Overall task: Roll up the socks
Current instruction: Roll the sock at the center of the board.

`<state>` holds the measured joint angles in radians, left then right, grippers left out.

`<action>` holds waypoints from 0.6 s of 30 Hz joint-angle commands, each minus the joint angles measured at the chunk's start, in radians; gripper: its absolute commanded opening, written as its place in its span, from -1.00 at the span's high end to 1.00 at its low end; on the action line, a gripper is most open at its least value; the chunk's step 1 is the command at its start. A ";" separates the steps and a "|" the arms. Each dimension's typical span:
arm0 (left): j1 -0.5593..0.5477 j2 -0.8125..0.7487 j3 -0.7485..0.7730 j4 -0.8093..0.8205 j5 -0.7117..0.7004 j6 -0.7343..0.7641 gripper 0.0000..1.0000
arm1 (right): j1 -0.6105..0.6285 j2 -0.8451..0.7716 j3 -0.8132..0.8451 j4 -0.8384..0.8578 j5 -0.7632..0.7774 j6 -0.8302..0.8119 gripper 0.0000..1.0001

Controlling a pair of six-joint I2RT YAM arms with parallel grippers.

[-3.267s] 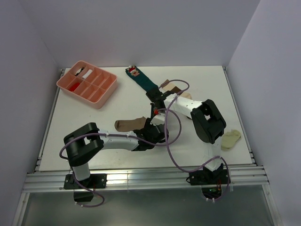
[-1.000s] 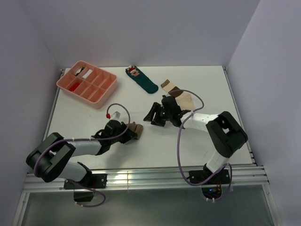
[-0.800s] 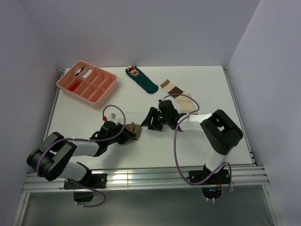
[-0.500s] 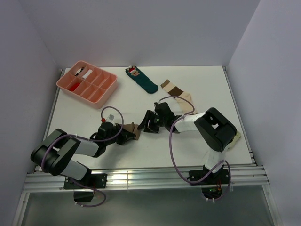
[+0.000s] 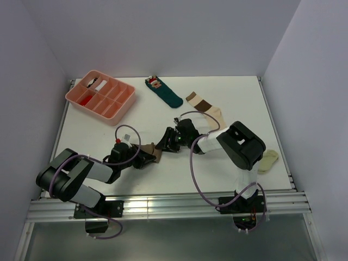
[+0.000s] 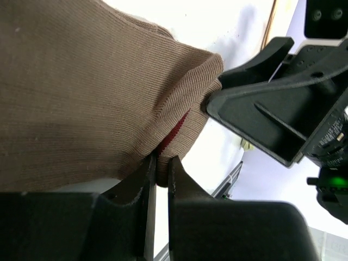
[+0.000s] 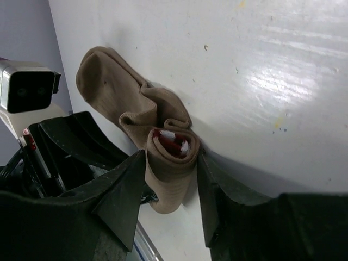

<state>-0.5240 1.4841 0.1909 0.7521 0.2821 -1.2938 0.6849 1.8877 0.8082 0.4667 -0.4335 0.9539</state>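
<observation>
Locate the tan sock (image 5: 155, 151) at lower centre of the overhead view, on the counter (image 5: 92, 130). Your left fingers (image 6: 133, 187) are pinched nearly shut on its loose edge, anchoring it. Your right fingers (image 7: 117, 190), half open, press both sides of the rolled end, likely to keep the roll tight. The banded sock (image 5: 205, 109) lies flat, upper right.

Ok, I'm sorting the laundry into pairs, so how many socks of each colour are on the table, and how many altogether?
tan-brown sock: 1
cream sock with brown bands: 1
dark teal sock: 1
pale yellow-green sock: 1 (partly hidden by the right arm)
Total: 4
</observation>
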 commanded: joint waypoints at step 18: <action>0.009 -0.013 0.113 -0.202 -0.038 0.140 0.30 | -0.053 -0.042 0.038 -0.292 0.137 -0.191 1.00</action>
<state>-0.5194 1.5013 0.2470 0.6880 0.2981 -1.2423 0.6582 1.8793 0.8211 0.3832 -0.4129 0.8722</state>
